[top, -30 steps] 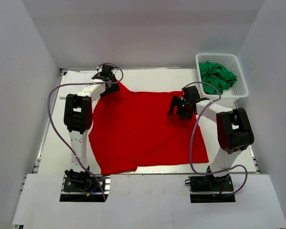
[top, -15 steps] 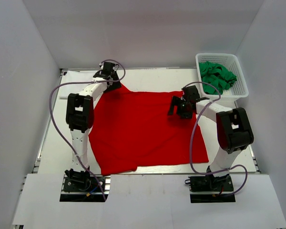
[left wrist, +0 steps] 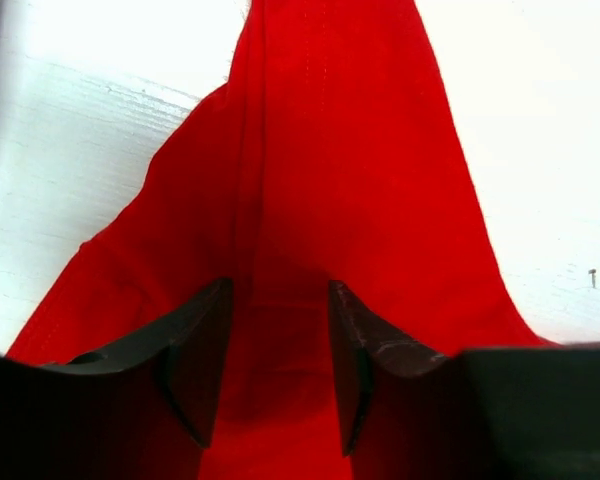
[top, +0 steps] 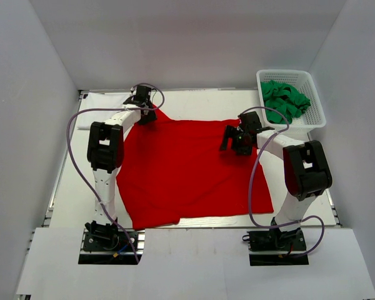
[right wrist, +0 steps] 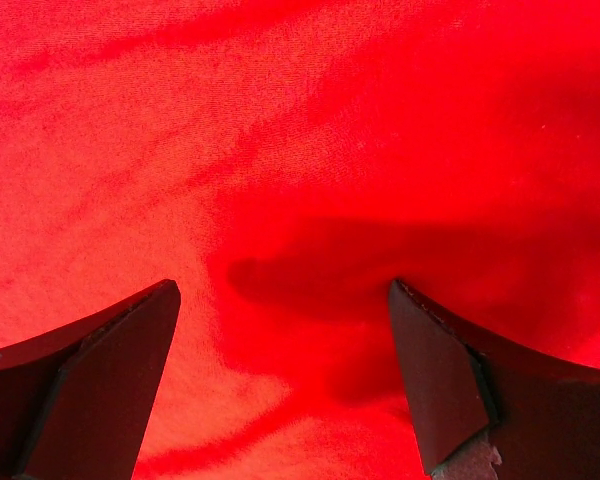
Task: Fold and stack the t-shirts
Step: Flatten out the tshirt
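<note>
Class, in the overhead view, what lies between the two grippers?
Only the red t-shirt: its spread cloth fills the stretch from the left gripper to the right gripper, as the top external view shows.

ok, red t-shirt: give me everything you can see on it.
The red t-shirt is bright, plain, soft cloth. It is spread mostly flat as a rough sheet across the middle of the white table, with shallow wrinkles; sleeves and collar cannot be told apart. Its far-left corner rises in a narrow ridge that runs between the fingers of the left gripper, which is partly open and closing. The right gripper is open over its far-right part; whether it touches the cloth cannot be told.
</note>
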Robot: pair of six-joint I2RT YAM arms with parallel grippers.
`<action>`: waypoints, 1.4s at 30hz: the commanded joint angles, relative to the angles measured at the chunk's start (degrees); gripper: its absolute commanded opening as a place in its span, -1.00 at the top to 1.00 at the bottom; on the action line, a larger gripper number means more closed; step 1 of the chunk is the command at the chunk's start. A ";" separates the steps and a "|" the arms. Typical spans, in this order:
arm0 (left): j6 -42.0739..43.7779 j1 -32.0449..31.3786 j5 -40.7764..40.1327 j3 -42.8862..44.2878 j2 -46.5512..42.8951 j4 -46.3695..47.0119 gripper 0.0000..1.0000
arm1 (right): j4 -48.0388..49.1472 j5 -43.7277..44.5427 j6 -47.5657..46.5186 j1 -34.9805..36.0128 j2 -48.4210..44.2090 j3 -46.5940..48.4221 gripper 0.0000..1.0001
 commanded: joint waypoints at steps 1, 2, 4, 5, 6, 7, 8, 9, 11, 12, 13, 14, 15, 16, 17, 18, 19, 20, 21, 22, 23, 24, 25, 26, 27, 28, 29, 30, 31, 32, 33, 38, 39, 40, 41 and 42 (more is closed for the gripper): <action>-0.82 -0.15 0.11 -0.37 -0.90 1.42 0.00 | -1.29 0.21 -0.46 -0.34 1.34 0.97 -0.81; -1.34 -0.15 0.11 -0.98 -0.90 1.42 0.00 | -1.29 0.13 -0.37 -0.16 1.43 0.97 -0.81; -1.35 -0.15 0.11 -0.98 -0.90 2.21 0.03 | -1.21 0.04 -0.37 -0.25 1.60 1.06 -0.81; -1.35 -0.15 0.11 -0.98 -0.90 2.21 0.07 | -1.46 0.12 -0.37 -0.16 1.69 1.06 -0.81; -1.35 -0.15 -0.50 -0.98 -0.90 2.21 0.14 | -1.47 0.21 -0.37 -0.34 1.87 1.15 -0.81; -1.35 -0.15 -0.51 -0.98 -0.90 2.21 0.27 | -1.47 0.04 -0.37 -0.16 1.61 1.15 -0.81; -1.35 0.38 -0.51 -0.98 -0.90 2.21 0.31 | -1.47 0.04 -0.46 -0.25 1.78 1.24 -0.81; -1.35 0.38 -0.51 -0.98 -0.90 2.21 0.36 | -1.47 -0.05 -0.46 -0.16 1.78 1.15 -0.81; -1.87 0.38 -0.51 -0.98 -0.90 2.21 0.45 | -1.64 0.13 -0.46 -0.25 1.87 1.32 -0.81; -1.87 0.38 -0.51 -0.98 -0.90 2.21 0.51 | -1.47 0.13 -0.37 -0.16 1.87 1.24 -0.81; -1.87 0.38 -0.51 -0.98 -0.38 2.21 0.54 | -1.73 0.30 -0.37 -0.25 1.78 1.32 -0.81; -1.87 0.38 -0.51 -0.98 -0.38 2.21 0.57 | -1.73 0.30 -0.46 -0.16 1.69 1.41 -0.81; -1.87 0.38 -0.51 -0.46 -0.38 2.21 0.62 | -1.73 0.39 -0.54 -0.25 1.61 1.41 -0.81; -1.87 0.38 -0.51 -0.46 -0.38 2.21 0.66 | -1.73 0.39 -0.63 -0.25 1.69 1.41 -0.81; -1.87 0.38 -0.51 -0.46 -0.38 2.21 0.81 | -1.82 0.30 -0.63 -0.25 1.87 1.50 -0.81; -1.87 0.38 -0.51 -0.46 -0.38 2.21 0.96 | -1.82 0.47 -0.63 -0.34 1.69 1.59 -0.81; -1.35 0.38 0.10 -0.46 -0.38 2.21 1.00 | -1.82 0.48 -0.63 -0.34 1.78 1.59 -0.81; -1.35 0.38 0.11 -0.46 -0.38 3.00 1.00 | -1.91 0.48 -0.72 -0.34 1.69 1.50 -0.81; -1.35 0.38 0.72 -0.46 -0.38 3.01 1.00 | -1.91 0.48 -0.63 -0.34 1.87 1.67 -0.81; -0.83 0.38 0.72 -1.06 -0.38 4.48 1.00 | -1.99 0.48 -0.63 -0.16 1.87 1.76 -0.81; -0.21 0.38 1.24 -1.07 -0.99 5.46 1.00 | -2.08 0.39 -0.63 -0.16 1.78 1.68 -0.81; -0.20 0.38 1.25 -1.85 -0.99 6.42 1.00 | -1.91 0.39 -0.63 -0.25 1.78 1.50 -0.81; 0.84 0.38 1.25 -2.73 -1.86 7.56 1.00 | -1.82 0.48 -0.72 -0.34 1.69 1.50 -0.81; 0.85 0.38 2.21 -2.74 -2.57 10.36 1.00 | -1.82 0.48 -0.63 -0.34 1.61 1.67 -0.81; 1.37 0.38 2.91 -3.26 -2.57 11.26 1.00 | -1.82 0.48 -0.46 -0.34 1.60 1.59 -0.81; 1.38 0.38 2.92 -2.57 -2.57 11.96 1.00 | -1.64 0.48 -0.63 -0.25 1.60 1.59 -0.81; 1.38 0.38 3.61 -1.09 -2.57 12.58 1.00 | -1.64 0.48 -0.63 -0.16 1.69 1.67 -0.81; 1.38 0.38 3.62 -0.20 -1.88 13.37 1.00 | -1.64 0.56 -0.72 -0.25 1.69 1.68 -0.81; 1.38 0.38 4.32 0.94 -1.17 13.38 1.00 | -1.64 0.48 -0.55 -0.34 1.87 1.94 -0.81; 1.90 0.38 4.85 3.56 -0.38 13.38 1.00 | -1.73 0.39 -0.46 -0.34 1.96 2.11 -0.81; 1.90 0.38 4.85 4.89 0.58 13.38 1.00 | -1.56 0.30 -0.46 -0.16 2.13 2.12 -0.81; 0.07 0.38 8.62 11.14 5.33 15.04 1.00 | -1.55 0.74 -0.63 -0.34 2.57 2.38 -0.81; 0.06 0.38 9.33 11.75 6.03 17.31 1.00 | -1.64 0.83 -0.63 -0.34 2.57 2.90 -0.81; -0.64 0.38 11.34 11.76 6.56 18.55 1.00 | -1.99 1.09 -0.98 -0.51 2.83 2.99 -0.81; -1.43 0.38 12.40 12.89 7.26 19.78 1.00 | -2.17 1.44 -0.98 -0.34 3.10 3.34 -0.81; -1.43 0.38 13.19 13.95 9.36 20.58 1.00 | -2.34 1.53 -1.16 -0.69 3.19 3.61 -0.81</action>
